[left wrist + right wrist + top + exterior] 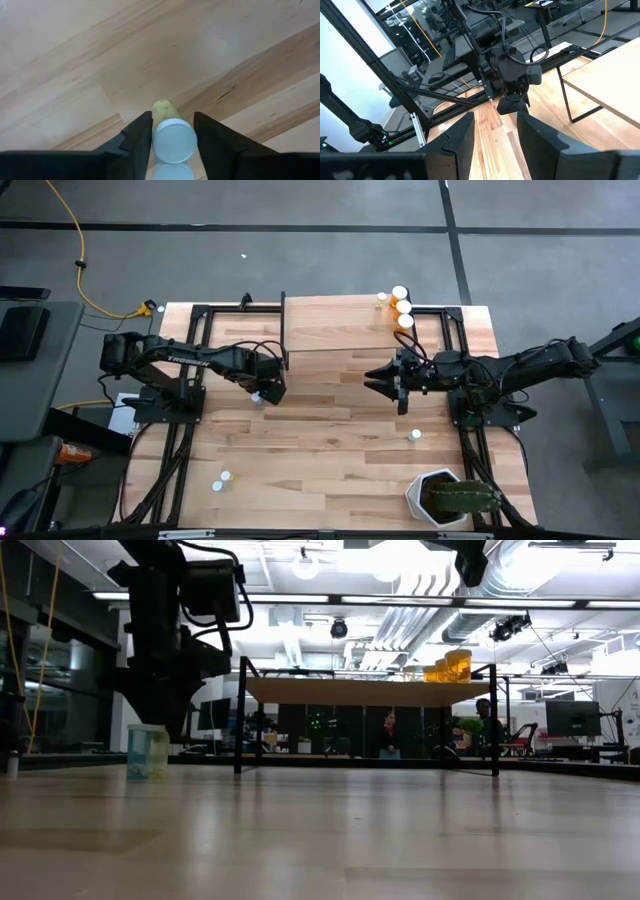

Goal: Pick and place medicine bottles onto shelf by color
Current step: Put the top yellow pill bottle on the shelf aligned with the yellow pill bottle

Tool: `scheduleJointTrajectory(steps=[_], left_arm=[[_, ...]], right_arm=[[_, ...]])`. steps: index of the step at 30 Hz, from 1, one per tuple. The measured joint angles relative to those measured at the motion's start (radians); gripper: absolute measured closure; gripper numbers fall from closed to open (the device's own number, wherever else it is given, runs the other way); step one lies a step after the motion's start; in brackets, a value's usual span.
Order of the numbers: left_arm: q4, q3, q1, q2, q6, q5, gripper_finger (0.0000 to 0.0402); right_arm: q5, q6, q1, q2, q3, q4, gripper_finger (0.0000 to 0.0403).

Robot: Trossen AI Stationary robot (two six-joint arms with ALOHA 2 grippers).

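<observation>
My left gripper (262, 392) stands at the table's left middle, shut on a pale green bottle with a white cap (174, 140). The same bottle shows in the low view (148, 752). My right gripper (383, 376) is open and empty, in front of the shelf's right end. The light-wood shelf (335, 325) stands at the far middle on black legs. Three orange bottles (404, 307) stand on its right end and also show in the low view (450, 666). One bottle (414, 436) stands on the table at the right, and two more (221, 481) at the near left. My left gripper pinches the white cap's sides (156, 142) between its two fingers. The fingers come from above, pointing down. The bottle stands upright, its base (148, 774) on the table.
A white pot with a green plant (445, 498) stands at the near right corner. The shelf's black legs (240, 720) stand on the table. The arms' black frames run along the left and right edges. Bare wood lies in the table's middle (330, 430).
</observation>
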Motion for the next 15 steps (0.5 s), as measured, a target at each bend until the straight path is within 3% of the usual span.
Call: scheduleJointTrajectory(steps=[6, 15], left_arm=[[0.000, 0.000, 0.000, 0.000, 0.019, -0.006, 0.0295], [-0.033, 0.033, 0.006, -0.026, 0.087, 0.052, 0.0282]], right_arm=[[0.000, 0.000, 0.000, 0.000, 0.000, 0.000, 0.0265], [0.004, 0.000, 0.000, 0.000, 0.000, 0.000, 0.0265]])
